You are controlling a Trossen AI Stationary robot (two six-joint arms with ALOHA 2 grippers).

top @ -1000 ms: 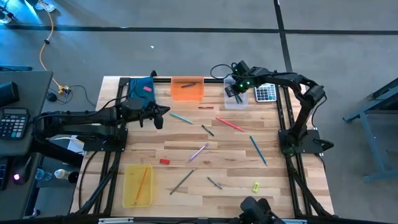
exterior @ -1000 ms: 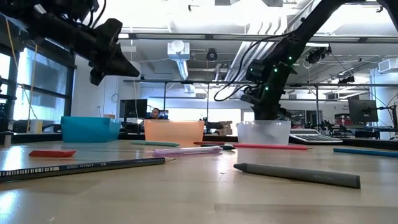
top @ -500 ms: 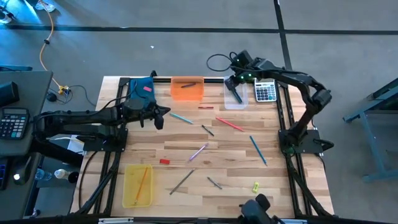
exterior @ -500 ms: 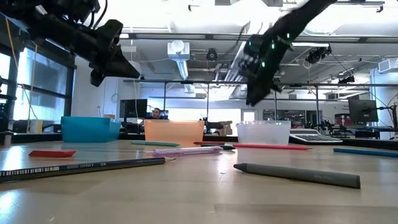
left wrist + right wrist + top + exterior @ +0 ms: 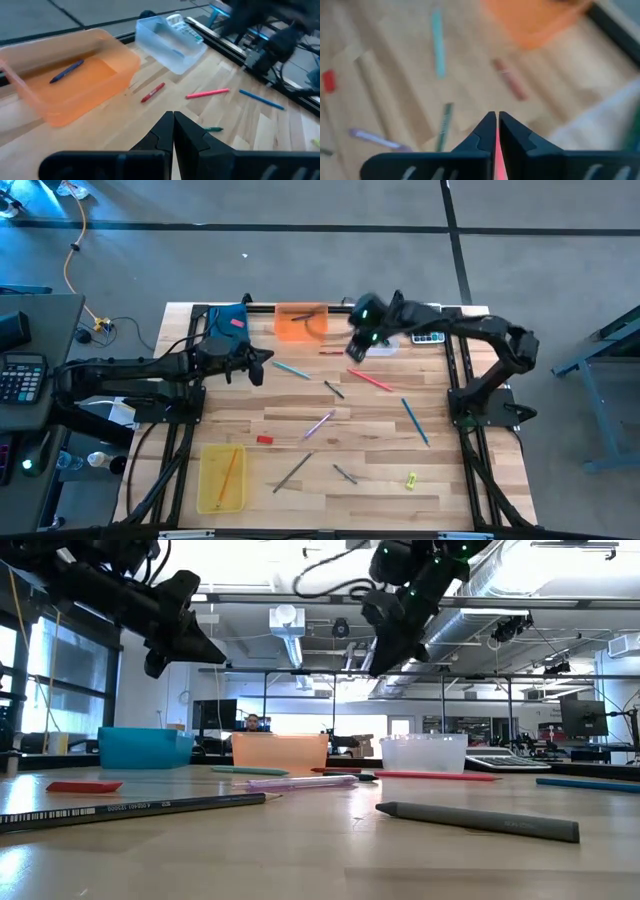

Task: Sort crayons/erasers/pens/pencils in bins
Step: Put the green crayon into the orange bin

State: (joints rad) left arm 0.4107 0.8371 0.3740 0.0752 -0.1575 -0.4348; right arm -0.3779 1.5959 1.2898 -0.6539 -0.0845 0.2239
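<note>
Above the counter, right hand [image 5: 352, 352]: fingers closed together, holding nothing, raised between orange bin [image 5: 301, 323] and clear bin [image 5: 170, 44].
Left hand [image 5: 262, 361]: closed, empty, hovering beside blue bin [image 5: 228, 323].
Red crayon [image 5: 331, 353]: on wood, just beside right hand.

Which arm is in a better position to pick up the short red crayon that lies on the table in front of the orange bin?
Probably the right. Its gripper, shut and empty, hangs just beside the red crayon near the orange bin. The left gripper, also shut, waits farther away by the blue bin.
</note>
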